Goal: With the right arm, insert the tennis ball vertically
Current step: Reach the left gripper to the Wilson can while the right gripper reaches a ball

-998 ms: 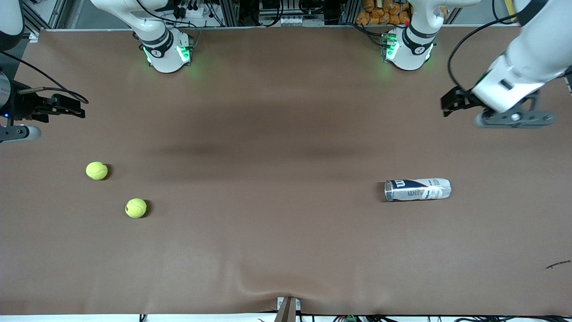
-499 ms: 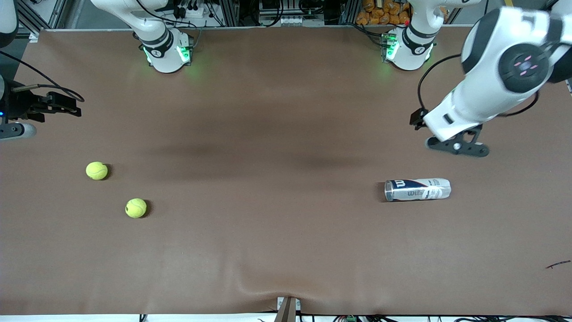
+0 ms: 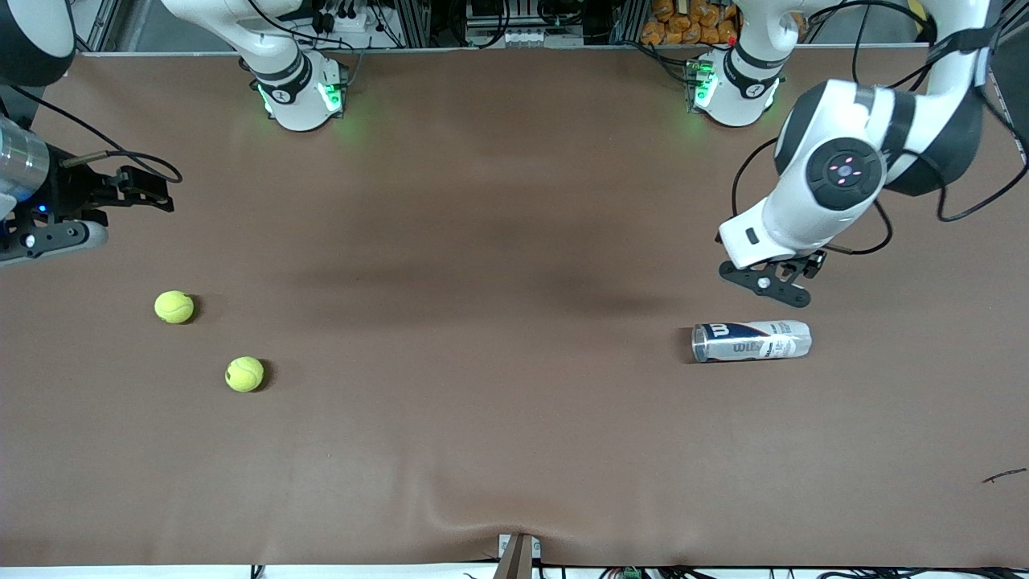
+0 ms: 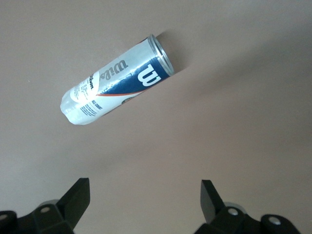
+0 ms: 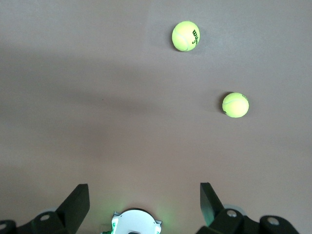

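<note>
Right gripper [image 5: 141, 207]: spread, empty, over table's right-arm end
Left gripper [image 4: 144, 207]: spread, empty, above can [image 3: 751, 341]
Can: lying flat
Balls [image 3: 174, 307] [image 3: 244, 374]: one at the other's 10 o'clock

You'll see a brown table [image 3: 514, 450] with a small dark scrap [image 3: 1003, 476] lying on it. Orange packets [image 3: 683, 20] sit just off its farther edge, and a metal bracket [image 3: 518, 556] at its nearer edge.
</note>
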`<action>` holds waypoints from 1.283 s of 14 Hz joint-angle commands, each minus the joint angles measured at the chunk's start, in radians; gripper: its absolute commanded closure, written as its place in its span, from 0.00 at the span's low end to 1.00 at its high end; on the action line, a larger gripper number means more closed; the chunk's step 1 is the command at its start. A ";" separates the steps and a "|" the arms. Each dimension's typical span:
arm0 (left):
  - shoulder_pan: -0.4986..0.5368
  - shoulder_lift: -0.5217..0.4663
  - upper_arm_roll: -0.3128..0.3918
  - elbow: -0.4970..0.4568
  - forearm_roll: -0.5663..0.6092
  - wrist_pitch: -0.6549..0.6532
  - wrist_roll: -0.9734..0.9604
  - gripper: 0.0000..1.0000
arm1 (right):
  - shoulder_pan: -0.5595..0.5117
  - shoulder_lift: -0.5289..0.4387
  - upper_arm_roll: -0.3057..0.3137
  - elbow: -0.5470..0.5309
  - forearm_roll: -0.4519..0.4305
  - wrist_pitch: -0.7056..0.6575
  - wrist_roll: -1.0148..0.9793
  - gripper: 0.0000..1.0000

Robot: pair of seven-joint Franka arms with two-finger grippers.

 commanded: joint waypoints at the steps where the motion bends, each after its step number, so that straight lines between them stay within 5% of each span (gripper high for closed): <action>1: -0.001 -0.017 -0.003 -0.079 0.101 0.072 0.041 0.00 | 0.004 0.038 -0.005 0.008 0.005 0.011 -0.013 0.00; 8: 0.011 0.090 -0.001 -0.094 0.253 0.162 0.274 0.00 | 0.015 0.110 -0.005 0.017 -0.003 0.043 -0.036 0.00; 18: 0.011 0.244 -0.001 -0.096 0.566 0.314 0.377 0.00 | 0.004 0.350 -0.008 0.091 -0.014 0.293 -0.550 0.00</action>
